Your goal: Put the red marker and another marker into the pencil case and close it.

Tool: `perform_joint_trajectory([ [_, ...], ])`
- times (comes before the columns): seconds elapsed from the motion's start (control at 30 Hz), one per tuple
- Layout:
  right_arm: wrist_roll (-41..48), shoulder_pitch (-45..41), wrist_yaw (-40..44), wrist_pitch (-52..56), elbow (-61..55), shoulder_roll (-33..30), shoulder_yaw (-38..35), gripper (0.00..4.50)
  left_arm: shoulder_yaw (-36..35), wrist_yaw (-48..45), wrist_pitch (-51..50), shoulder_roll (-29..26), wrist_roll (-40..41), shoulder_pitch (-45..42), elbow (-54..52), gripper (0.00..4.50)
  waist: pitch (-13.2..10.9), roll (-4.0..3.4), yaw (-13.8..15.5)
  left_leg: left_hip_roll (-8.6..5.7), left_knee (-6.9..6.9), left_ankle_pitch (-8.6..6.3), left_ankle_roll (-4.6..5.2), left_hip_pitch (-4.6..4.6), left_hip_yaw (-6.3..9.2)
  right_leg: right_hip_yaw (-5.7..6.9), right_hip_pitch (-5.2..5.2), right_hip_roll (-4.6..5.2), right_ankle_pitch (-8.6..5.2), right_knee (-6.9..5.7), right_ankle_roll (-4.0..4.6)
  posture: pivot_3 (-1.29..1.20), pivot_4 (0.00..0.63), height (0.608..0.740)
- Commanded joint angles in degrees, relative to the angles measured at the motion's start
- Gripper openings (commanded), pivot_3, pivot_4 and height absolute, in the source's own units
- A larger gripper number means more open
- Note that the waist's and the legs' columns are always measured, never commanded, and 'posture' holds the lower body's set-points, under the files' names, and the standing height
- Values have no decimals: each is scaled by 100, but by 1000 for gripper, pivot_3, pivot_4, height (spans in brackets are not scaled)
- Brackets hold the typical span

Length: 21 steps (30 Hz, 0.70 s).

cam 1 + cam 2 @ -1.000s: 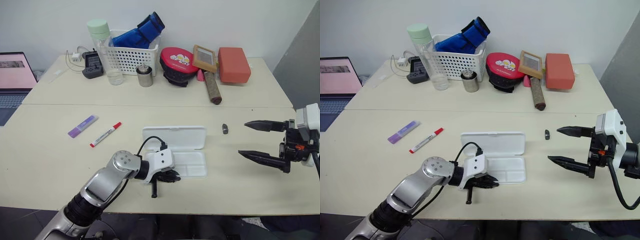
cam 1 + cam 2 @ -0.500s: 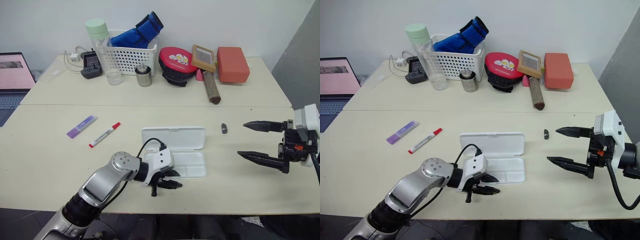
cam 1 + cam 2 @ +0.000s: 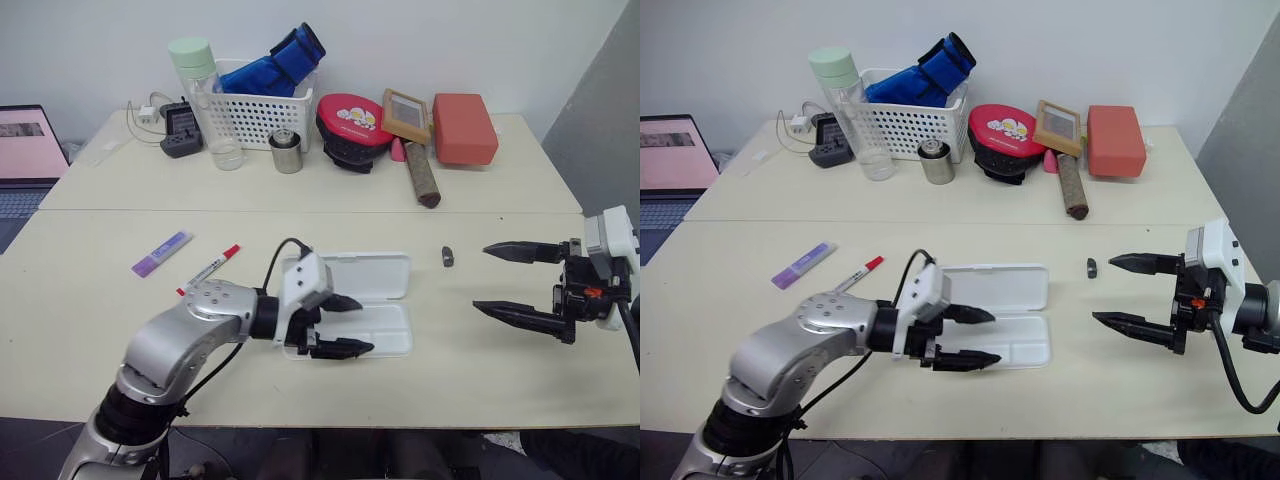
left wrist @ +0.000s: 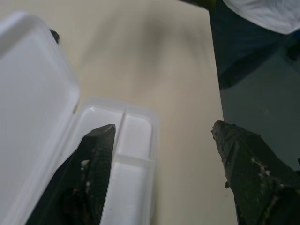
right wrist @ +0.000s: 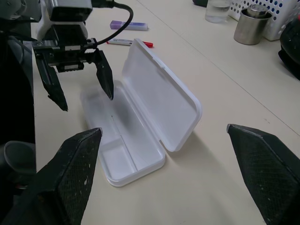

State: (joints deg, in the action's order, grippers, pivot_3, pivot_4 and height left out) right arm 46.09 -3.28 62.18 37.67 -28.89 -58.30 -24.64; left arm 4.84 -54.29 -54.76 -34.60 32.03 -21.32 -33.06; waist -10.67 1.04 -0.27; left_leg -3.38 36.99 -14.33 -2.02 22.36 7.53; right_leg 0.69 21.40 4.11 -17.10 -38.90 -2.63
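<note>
**A:** Where the table began on the left, what was logged?

**B:** Item one, a laptop (image 3: 25, 150) at the far left edge, screen lit pink. Item two, another marker (image 3: 162, 252), purple with a white label, lying flat on the table (image 3: 80, 320). Item three, the red marker (image 3: 211, 268), just beside it, red cap pointing away toward the back. Neither was in the pencil case. Any print on their labels was too small to read.

**A:** And the middle?

**B:** Item four, the left gripper (image 3: 345, 325), empty, its two black fingers spread wide apart over the near left end of the pencil case (image 3: 375, 300). Item five, the case itself: white, lid tilted open toward the back, divided tray empty. The left arm lay between the red marker and the case.

**A:** Back row?

**B:** A dark charger block (image 3: 181, 131) with cables, a clear bottle (image 3: 205, 100) with a pale green cap, a white lattice basket (image 3: 262, 110) holding a blue bundle (image 3: 283, 62), a small metal tin (image 3: 286, 151), a red and black pouch (image 3: 352, 128) with a cartoon print, a small wooden frame, a brown roll (image 3: 423, 177) and a salmon box (image 3: 465, 128). No legible writing.

**A:** Right side?

**B:** A small dark grey nub (image 3: 448, 257) just right of the lid. Last, the right gripper (image 3: 500, 280), fingers fully parted, holding nothing, well apart from the case.
</note>
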Motion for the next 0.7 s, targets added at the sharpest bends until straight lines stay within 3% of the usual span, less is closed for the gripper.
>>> perform_joint_trajectory([
  [0.03,44,-237,-28,-100,-9,43,115,4500,-1314,434,-380,-185,655,93,-305,4118,1,-1,4,1,0,0,0,0,0,0,0,-1,0,0,0,0,150,740],
  [0.1,297,-547,-49,-11,-112,113,316,4500,-2067,575,-512,-441,813,146,-162,4361,-2,3,-22,2,-1,0,0,-1,-6,-1,3,-2,0,-1,0,0,150,740],
  [0.17,460,-770,-49,48,-189,147,423,4500,-2346,636,-502,-646,846,207,-33,4489,-2,2,-37,3,-1,0,-1,-2,-6,-2,5,-3,0,-1,0,0,150,740],
  [0.33,743,-1518,-167,86,-186,351,763,4500,-2386,741,245,-1255,71,716,709,4489,-1,1,-22,-2,-4,0,-1,-5,-10,-6,3,0,0,1,1,0,150,740],
  [0.5,696,-1721,-178,50,-164,458,1002,4500,-2348,628,1051,-1632,-522,1129,1672,4489,-3,4,20,-1,-5,0,-1,4,-4,-7,9,3,0,8,2,0,150,740],
  [0.7,643,-1710,-219,18,-204,488,1089,4500,-2119,580,1350,-1684,-680,738,2580,4489,-3,4,24,0,-5,0,-1,22,-3,-7,29,18,3,3,5,0,150,740],
])
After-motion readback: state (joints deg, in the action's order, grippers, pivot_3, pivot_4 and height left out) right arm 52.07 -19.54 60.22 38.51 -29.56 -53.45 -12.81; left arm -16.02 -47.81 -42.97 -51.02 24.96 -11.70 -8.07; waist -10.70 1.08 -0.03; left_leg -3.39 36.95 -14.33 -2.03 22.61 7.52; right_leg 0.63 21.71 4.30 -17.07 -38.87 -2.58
